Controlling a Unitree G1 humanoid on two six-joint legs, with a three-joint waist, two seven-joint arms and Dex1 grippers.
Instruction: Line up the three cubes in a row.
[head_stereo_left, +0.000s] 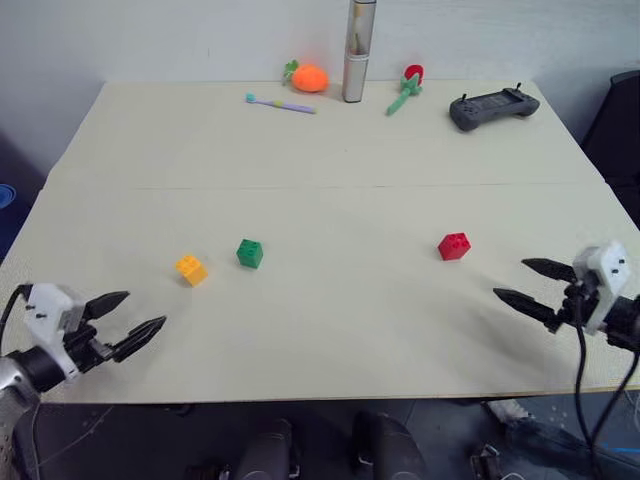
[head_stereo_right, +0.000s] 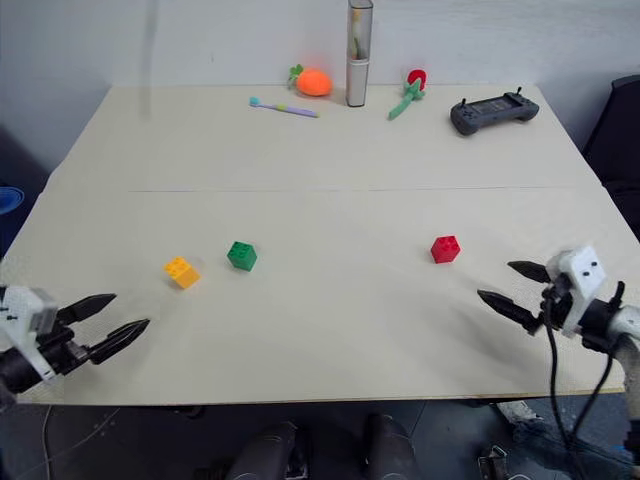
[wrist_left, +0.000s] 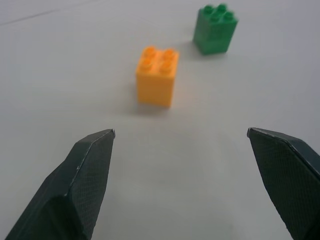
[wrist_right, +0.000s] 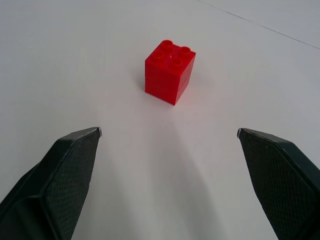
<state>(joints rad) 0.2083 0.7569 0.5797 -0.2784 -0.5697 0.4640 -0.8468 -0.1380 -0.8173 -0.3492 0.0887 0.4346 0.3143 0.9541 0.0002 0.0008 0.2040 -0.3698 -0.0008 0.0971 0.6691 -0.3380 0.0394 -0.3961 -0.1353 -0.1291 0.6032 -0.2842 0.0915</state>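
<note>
Pale tabletop (head_stereo_left: 330, 140) from the head views: yellow-orange cube (head_stereo_left: 191, 269) and green cube (head_stereo_left: 250, 253) sit near each other on the left, red cube (head_stereo_left: 454, 246) well apart on the right. Left wrist view: left gripper (wrist_left: 180, 135) gapes wide, yellow-orange cube straight ahead (green beyond it). Right wrist view: right gripper (wrist_right: 169, 132) equally wide, empty, red cube dead ahead, nearer this arm.

Robot test room or lab, plain white wall (head_stereo_left: 180, 40), large pale table (head_stereo_left: 330, 150) laid out with toys, handheld controller (head_stereo_left: 492, 107) at the far edge (likely for the robot), cables dangling by the table's near corner
</note>
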